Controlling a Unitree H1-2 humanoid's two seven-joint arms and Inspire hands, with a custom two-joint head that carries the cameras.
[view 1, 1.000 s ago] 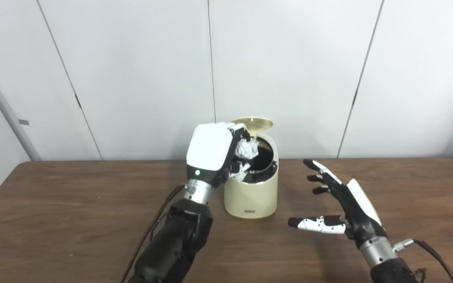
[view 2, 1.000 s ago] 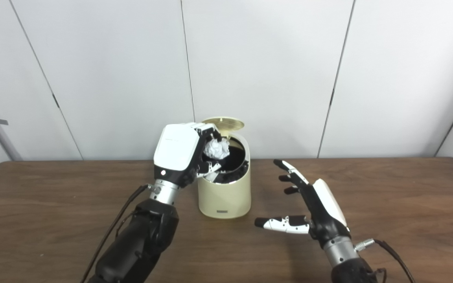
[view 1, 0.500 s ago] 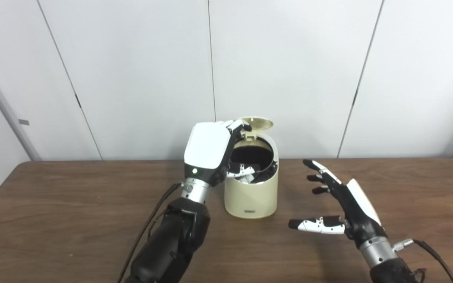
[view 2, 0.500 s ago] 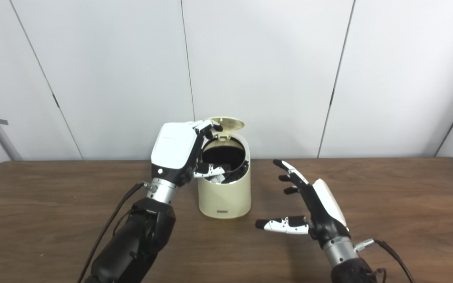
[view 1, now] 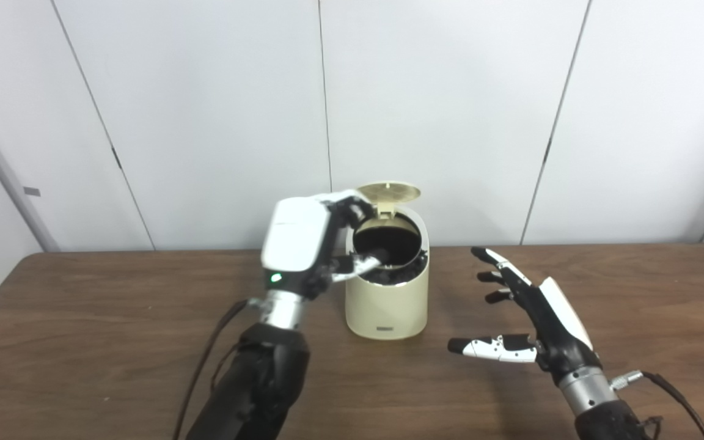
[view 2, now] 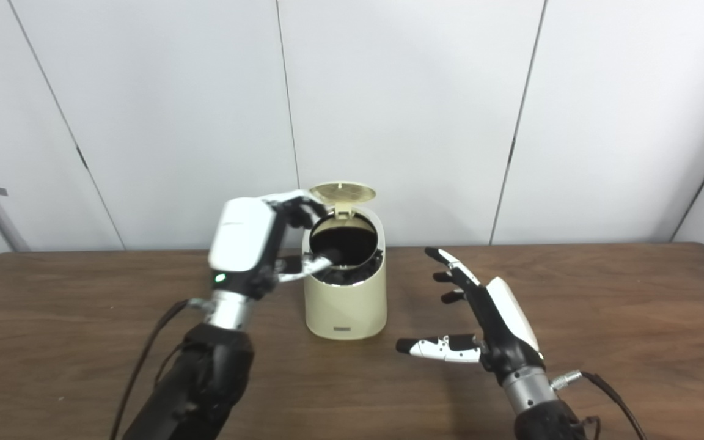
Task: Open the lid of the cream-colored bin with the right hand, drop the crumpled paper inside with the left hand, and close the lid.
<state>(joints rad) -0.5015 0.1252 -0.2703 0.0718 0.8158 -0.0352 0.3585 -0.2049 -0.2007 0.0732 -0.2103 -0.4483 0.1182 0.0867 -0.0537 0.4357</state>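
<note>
One brown bench (view 1: 113, 318) carries one cream-colored bin (view 1: 387, 299), its lid (view 1: 388, 191) raised and its dark inside showing no crumpled paper. Two hands: the left hand (view 1: 303, 244), beside the rim, and the right hand (view 1: 526, 318), right of the bin, both spread and holding nothing.

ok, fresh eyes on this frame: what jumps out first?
The cream-colored bin at the table's middle, its lid flipped up at the back over a dark opening. The left hand sits at the bin's left rim, fingers apart with a fingertip over the opening, holding nothing; no crumpled paper is visible. The right hand hangs open over the wooden table, right of the bin and apart from it.
</note>
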